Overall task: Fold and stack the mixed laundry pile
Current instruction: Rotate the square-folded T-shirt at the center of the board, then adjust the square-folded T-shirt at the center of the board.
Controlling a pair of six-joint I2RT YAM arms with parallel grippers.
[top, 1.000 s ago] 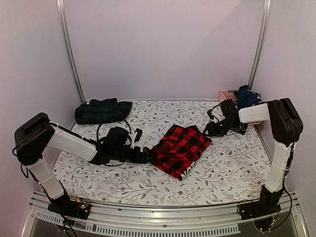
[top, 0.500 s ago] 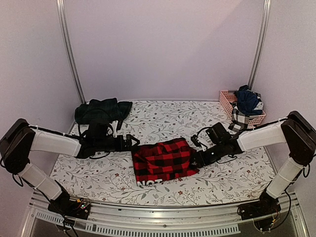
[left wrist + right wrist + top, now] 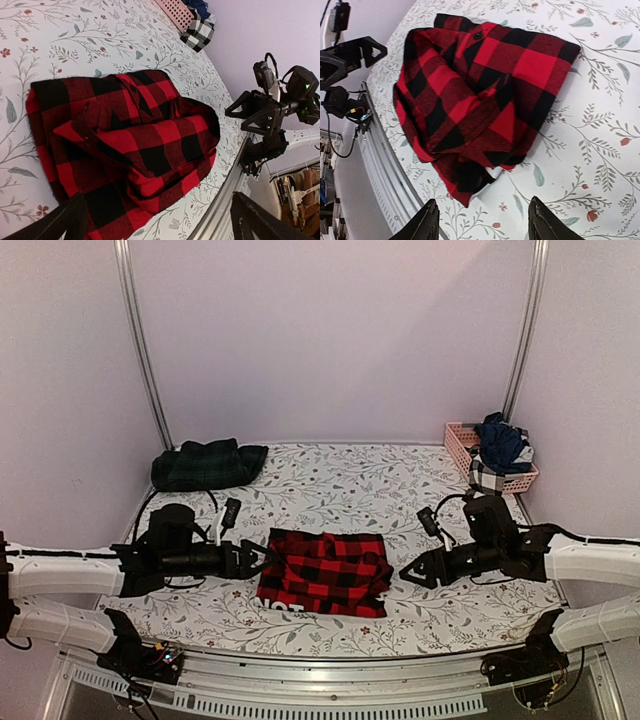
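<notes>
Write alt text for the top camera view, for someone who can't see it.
A folded red-and-black checked shirt lies on a leaf-patterned table cloth between the open left gripper and open right gripper. A dark green tartan piece sits back left; a pink basket of clothes back right.

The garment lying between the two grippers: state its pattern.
The flannel shirt is a red-and-black check, clearest in the left wrist view.

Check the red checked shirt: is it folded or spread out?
Folded, loosely. The red checked shirt lies as a compact rectangle on the table cloth, and both wrist views show overlapping, bunched layers.
</notes>
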